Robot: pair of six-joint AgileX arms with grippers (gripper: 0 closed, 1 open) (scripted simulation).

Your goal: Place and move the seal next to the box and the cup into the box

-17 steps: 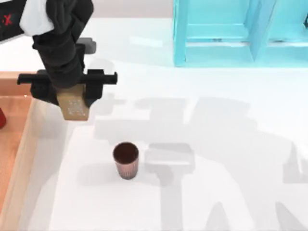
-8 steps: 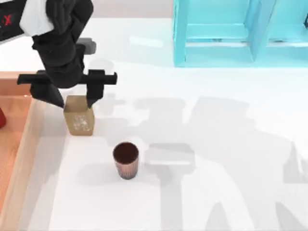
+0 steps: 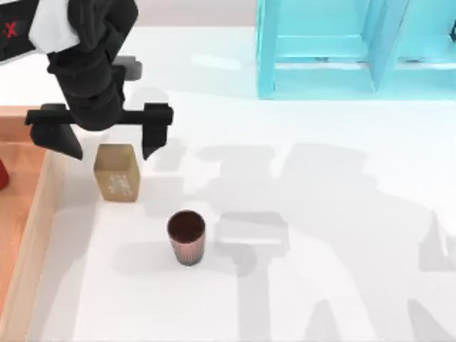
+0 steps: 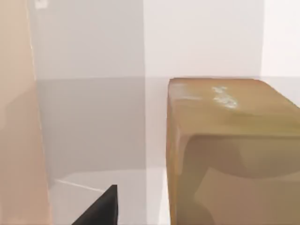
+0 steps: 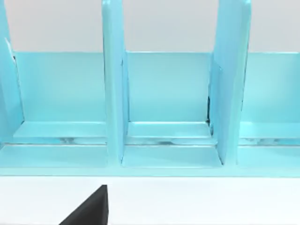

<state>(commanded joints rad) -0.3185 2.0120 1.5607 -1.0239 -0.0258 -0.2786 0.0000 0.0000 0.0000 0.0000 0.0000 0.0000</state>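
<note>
Left gripper [image 3: 107, 146]: I had it spread wide above the seal, gripping nothing.
Seal [image 3: 117, 172]: stood upright on the table, just beside the box [image 3: 32, 235] at the left edge.
Cup [image 3: 187, 237]: still outside the box, near the table's front-left.
Remaining: cup into box.

Box [image 3: 28, 235] and turquoise shelf [image 3: 335, 50] cut off by the edges.
</note>
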